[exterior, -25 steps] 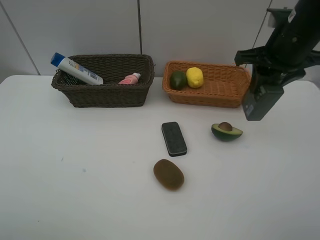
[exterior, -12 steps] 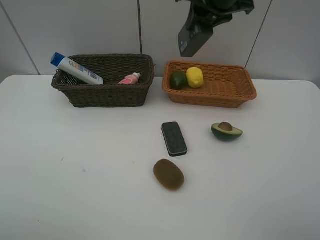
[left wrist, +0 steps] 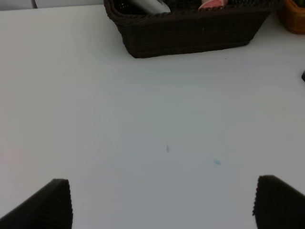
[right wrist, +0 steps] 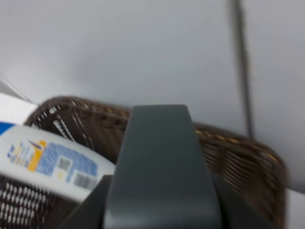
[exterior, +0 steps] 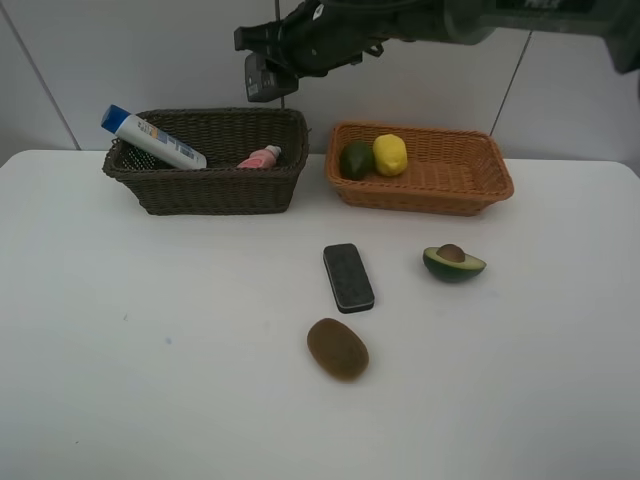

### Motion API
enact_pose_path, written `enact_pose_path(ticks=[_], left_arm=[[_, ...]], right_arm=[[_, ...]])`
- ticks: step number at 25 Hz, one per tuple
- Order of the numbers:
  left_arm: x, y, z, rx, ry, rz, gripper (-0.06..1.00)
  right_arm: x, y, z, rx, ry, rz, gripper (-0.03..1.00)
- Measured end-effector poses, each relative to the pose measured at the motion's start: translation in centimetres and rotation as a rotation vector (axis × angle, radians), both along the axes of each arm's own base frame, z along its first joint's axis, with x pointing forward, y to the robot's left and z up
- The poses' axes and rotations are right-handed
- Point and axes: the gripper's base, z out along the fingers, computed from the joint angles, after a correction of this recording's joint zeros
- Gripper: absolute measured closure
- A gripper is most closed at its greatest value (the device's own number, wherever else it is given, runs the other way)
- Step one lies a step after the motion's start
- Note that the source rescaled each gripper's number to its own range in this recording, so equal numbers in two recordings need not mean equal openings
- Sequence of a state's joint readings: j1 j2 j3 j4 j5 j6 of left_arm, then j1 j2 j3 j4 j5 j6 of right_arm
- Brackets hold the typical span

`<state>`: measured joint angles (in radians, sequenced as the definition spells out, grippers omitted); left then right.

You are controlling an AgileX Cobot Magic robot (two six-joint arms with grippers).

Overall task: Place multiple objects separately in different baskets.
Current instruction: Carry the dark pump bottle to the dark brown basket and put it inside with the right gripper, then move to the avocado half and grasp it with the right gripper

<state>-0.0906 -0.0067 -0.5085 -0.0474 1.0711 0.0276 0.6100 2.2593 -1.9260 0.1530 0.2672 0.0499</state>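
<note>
My right gripper [exterior: 278,58] is shut on the dark grey pump bottle [exterior: 261,79] and holds it high over the back right of the dark brown basket [exterior: 215,190]. That basket holds the blue-capped white bottle [exterior: 153,140] and the pink bottle [exterior: 261,157]. The orange-tan basket [exterior: 420,195] holds the green fruit [exterior: 356,160] and the lemon [exterior: 390,154]. The black block [exterior: 348,277], the halved avocado [exterior: 453,262] and the kiwi [exterior: 337,348] lie on the table. In the right wrist view the pump bottle [right wrist: 159,162] fills the middle above the basket [right wrist: 238,157]. My left gripper [left wrist: 167,205] is open over bare table.
The white table [exterior: 150,350] has open room at the left and front. A grey panelled wall [exterior: 180,50] stands right behind the baskets. The left wrist view shows the dark basket's front wall [left wrist: 190,33] ahead.
My right arm has swung the pump bottle from the right of the tan basket, up and leftward, to above the dark basket. The items on the table have not moved.
</note>
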Motion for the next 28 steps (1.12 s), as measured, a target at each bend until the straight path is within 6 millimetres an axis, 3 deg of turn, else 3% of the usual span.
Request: enact_pose_path(ticks=[5, 6, 9, 12, 17, 24, 28], left_arm=[[0.0, 0.0, 0.0, 0.000, 0.000, 0.000, -0.05], [0.0, 0.0, 0.0, 0.000, 0.000, 0.000, -0.05], [0.0, 0.0, 0.0, 0.000, 0.000, 0.000, -0.05], [0.0, 0.0, 0.0, 0.000, 0.000, 0.000, -0.05], [0.0, 0.0, 0.0, 0.000, 0.000, 0.000, -0.05], [0.0, 0.0, 0.0, 0.000, 0.000, 0.000, -0.05], [0.0, 0.0, 0.0, 0.000, 0.000, 0.000, -0.05]], right_arm=[[-0.1, 2.2, -4.1, 0.002, -0.013, 0.022, 0.93], [0.0, 2.3, -4.9, -0.002, -0.007, 0.022, 0.85], [0.1, 2.4, -5.6, -0.001, -0.004, 0.019, 0.26], [0.1, 2.5, -5.2, 0.000, 0.001, 0.021, 0.03], [-1.0, 1.9, -3.7, -0.064, 0.104, 0.047, -0.01], [-5.9, -1.8, 4.1, -0.335, 0.330, 0.117, -0.01], [-8.1, -4.4, 6.1, -0.525, 0.457, 0.098, -0.01]])
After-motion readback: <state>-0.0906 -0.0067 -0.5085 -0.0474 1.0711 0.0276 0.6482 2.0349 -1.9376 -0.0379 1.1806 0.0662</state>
